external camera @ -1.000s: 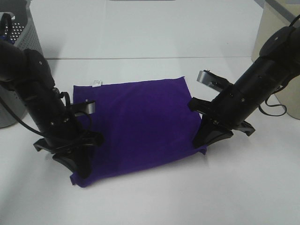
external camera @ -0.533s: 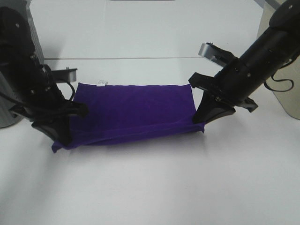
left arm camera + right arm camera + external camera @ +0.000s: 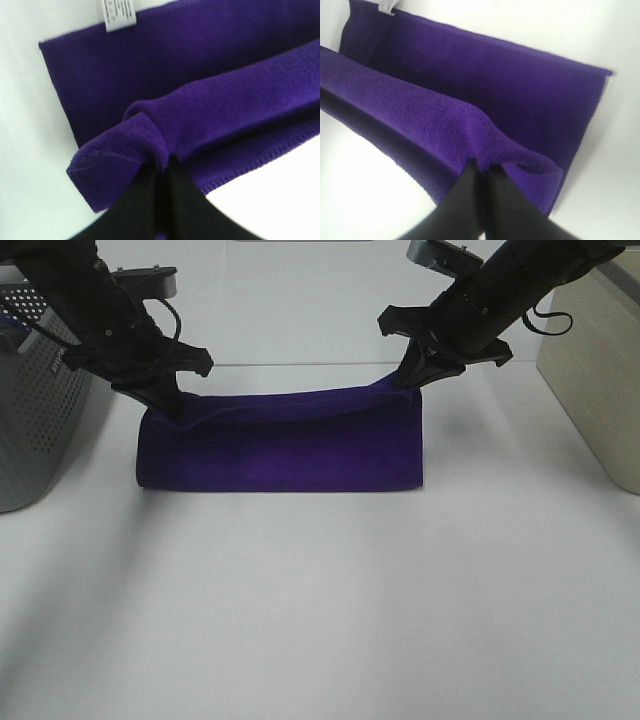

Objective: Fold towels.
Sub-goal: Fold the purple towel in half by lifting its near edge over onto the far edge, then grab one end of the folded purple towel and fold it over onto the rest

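Reaching down at a slant, both black arms (image 3: 90, 300) are leaning inward over the white worktop (image 3: 330, 620). The left claw (image 3: 172, 406) is clamping one raised corner of the deep purple soft cloth towel (image 3: 280, 450); the right claw (image 3: 405, 380) is clamping the other. Between the claws the lifted edge is sagging; beneath them the rest is lying flat.

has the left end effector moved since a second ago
Yes. The left end effector, shut on the purple towel's corner, has gone from the near side of the table back toward the line across the table, carrying that edge over the rest.
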Available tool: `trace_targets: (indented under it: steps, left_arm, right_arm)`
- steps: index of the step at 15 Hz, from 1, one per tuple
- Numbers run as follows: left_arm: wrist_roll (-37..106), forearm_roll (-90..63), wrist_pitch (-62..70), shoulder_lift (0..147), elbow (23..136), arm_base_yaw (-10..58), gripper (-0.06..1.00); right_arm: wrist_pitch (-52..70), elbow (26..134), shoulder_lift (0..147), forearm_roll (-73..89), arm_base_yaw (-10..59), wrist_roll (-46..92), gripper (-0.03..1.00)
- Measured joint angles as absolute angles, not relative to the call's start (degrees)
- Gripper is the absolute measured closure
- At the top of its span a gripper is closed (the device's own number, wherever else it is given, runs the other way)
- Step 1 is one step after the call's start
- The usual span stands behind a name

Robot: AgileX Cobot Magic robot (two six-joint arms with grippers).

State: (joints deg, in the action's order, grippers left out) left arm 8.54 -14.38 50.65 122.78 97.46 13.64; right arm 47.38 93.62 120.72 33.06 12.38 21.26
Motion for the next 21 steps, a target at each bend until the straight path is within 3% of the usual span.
trace_targets:
  steps: [4, 10, 12, 14, 15, 17, 21]
  left_arm:
    - [8.8, -13.6, 50.6, 130.4, 105.9, 13.6, 0.94]
    - [10.1, -13.4, 48.1, 134.0, 107.1, 13.6, 0.92]
    - [10.1, -13.2, 47.4, 134.1, 107.1, 13.6, 0.74]
    - [9.1, -11.9, 47.6, 134.1, 107.1, 13.6, 0.42]
    - [7.6, -10.7, 48.6, 134.2, 107.9, 13.6, 0.28]
    - [6.0, -8.7, 54.2, 134.2, 111.1, 13.5, 0.17]
    - [7.6, -15.1, 67.1, 136.4, 119.0, 7.5, 0.15]
  right_arm:
    - [46.5, 96.5, 126.2, 29.9, 12.4, 19.8, 0.94]
    - [41.4, 96.6, 130.2, 29.7, 12.4, 19.8, 0.93]
    - [41.4, 96.6, 130.2, 29.7, 12.4, 19.7, 0.72]
    - [42.5, 96.6, 130.2, 29.6, 12.4, 19.7, 0.36]
    - [43.7, 96.6, 130.2, 29.2, 12.4, 19.0, 0.24]
    - [47.0, 96.6, 130.1, 28.0, 12.4, 18.6, 0.17]
    - [53.3, 96.6, 125.4, 27.1, 12.4, 18.4, 0.15]
